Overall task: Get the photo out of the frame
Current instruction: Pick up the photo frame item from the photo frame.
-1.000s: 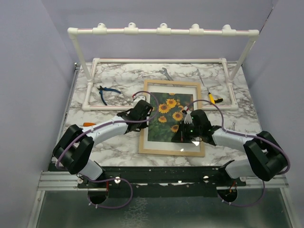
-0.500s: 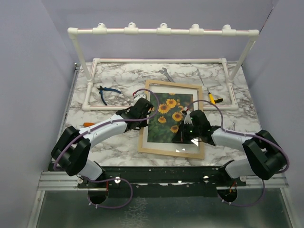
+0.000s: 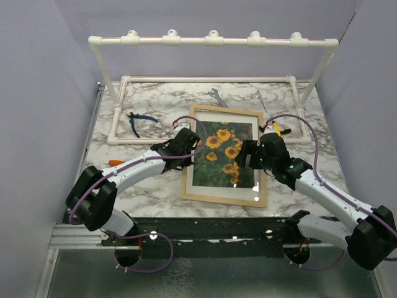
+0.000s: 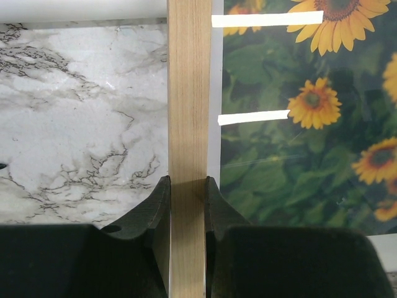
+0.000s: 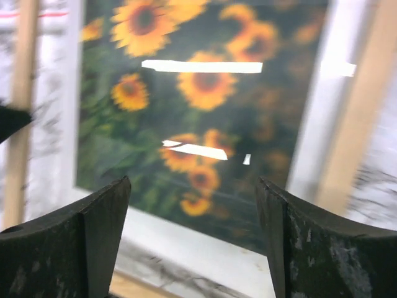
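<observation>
Your left gripper (image 4: 187, 189) pinches the left wood edge of the frame (image 4: 189, 93); your right gripper (image 5: 192, 186) hangs over the photo (image 5: 124, 136), jaws wide apart, empty.

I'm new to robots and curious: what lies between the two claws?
The sunflower photo, inside the frame. The top view shows it between the left gripper, shut on the frame's left edge, and the open right gripper over its right side.
</observation>
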